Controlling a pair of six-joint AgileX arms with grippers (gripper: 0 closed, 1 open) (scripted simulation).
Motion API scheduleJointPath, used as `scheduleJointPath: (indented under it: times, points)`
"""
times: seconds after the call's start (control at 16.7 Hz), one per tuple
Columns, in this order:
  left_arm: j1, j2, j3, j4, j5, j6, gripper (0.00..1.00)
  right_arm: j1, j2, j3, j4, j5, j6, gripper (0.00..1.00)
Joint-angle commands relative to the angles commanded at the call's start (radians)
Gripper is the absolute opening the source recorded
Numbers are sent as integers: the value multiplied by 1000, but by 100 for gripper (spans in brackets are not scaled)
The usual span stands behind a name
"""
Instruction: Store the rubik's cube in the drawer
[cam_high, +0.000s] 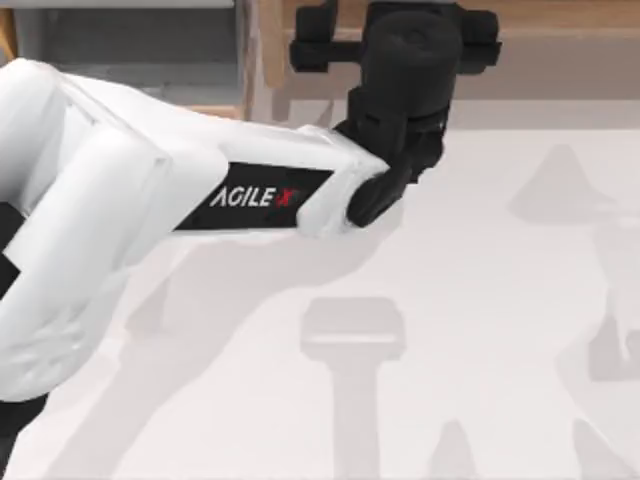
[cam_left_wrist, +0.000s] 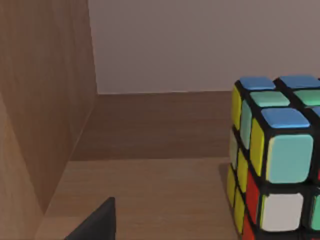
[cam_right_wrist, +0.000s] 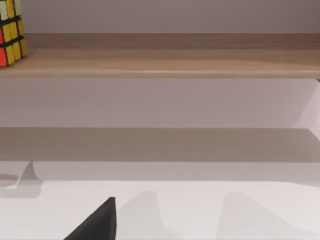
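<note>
My pale bench (cam_high: 480, 330) lies bare below; the brown wooden shelf (cam_right_wrist: 165, 62) carries the rubik's cube (cam_right_wrist: 11, 31).

Long brown wooden shelf (cam_right_wrist: 165, 62) above white table (cam_high: 480, 330)

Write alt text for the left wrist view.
A multicoloured tiled rubik's cube with black grid lines sits on a brown wooden shelf, near the shelf's wooden side wall. A dark gripper finger shows at the picture's edge.
</note>
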Motion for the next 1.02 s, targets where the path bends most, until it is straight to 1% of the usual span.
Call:
scheduleJointPath:
  times: [0.18,0.3,0.72,1.02]
  points:
    - [-43,126,96,49,-46,-5,100,0,0,0,0,0,0,100]
    - [-54,157,123,62,-57,-6,100,0,0,0,0,0,0,100]
    - [-47,163,135,53,-51,-7,100,0,0,0,0,0,0,100]
    - [-12,247,293,-21,-14,-8,100,0,0,0,0,0,0,100]
